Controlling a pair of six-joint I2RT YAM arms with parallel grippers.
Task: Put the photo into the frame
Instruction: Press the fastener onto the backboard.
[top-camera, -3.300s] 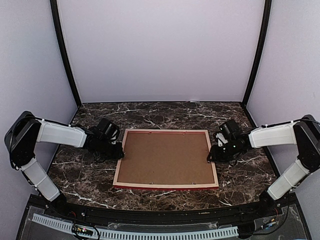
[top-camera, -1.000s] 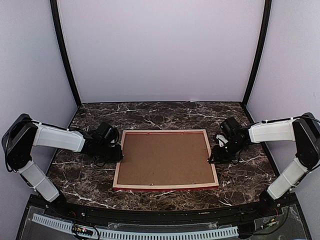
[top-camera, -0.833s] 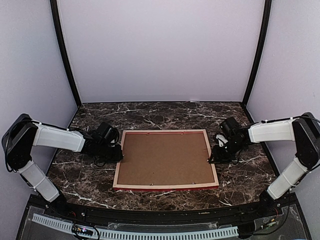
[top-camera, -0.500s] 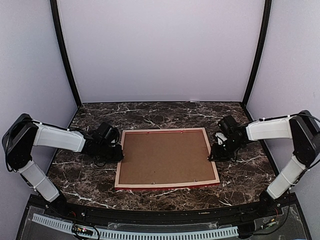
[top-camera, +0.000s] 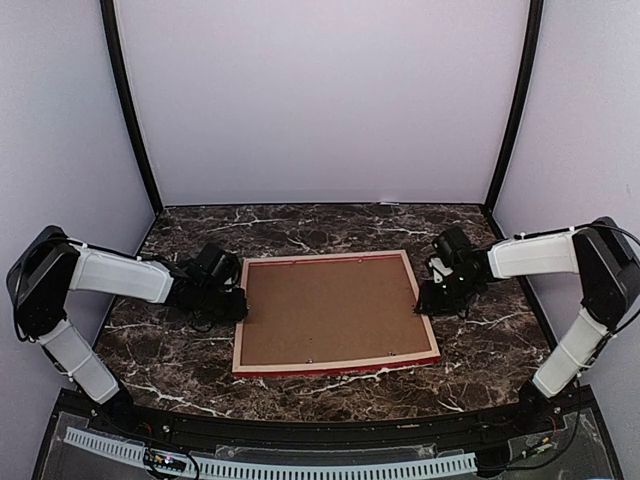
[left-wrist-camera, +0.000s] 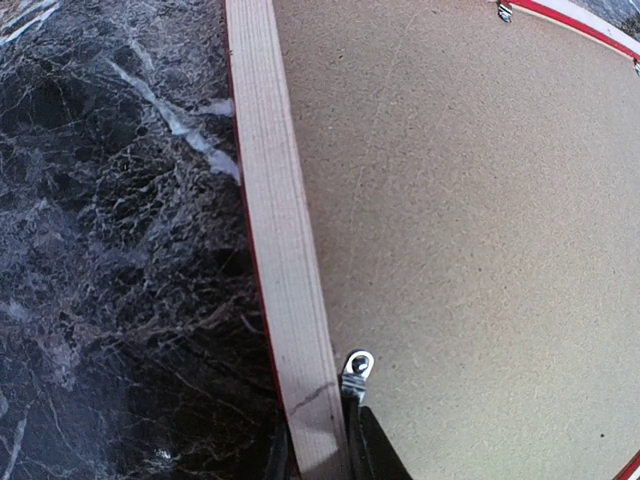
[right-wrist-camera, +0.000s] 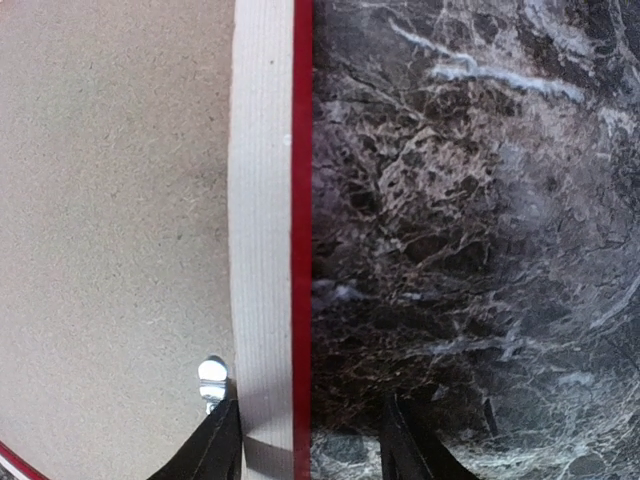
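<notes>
The frame lies face down in the middle of the table, pale wood back up, with a red edge showing along the near side. A brown backing board fills it. The photo is hidden. My left gripper is shut on the frame's left rail, one finger on each side of the wood. My right gripper straddles the right rail and stands open. Its inner finger is against the rail. Its outer finger stands apart from the red edge, over bare table.
Small metal tabs sit on the backing board right by each gripper. Dark marble table surrounds the frame. Pale enclosure walls and black corner posts close off the back and sides.
The frame has turned slightly, its right side shifting toward the back of the table. The right gripper has moved with it and its jaws have widened. The left gripper keeps its grip.
</notes>
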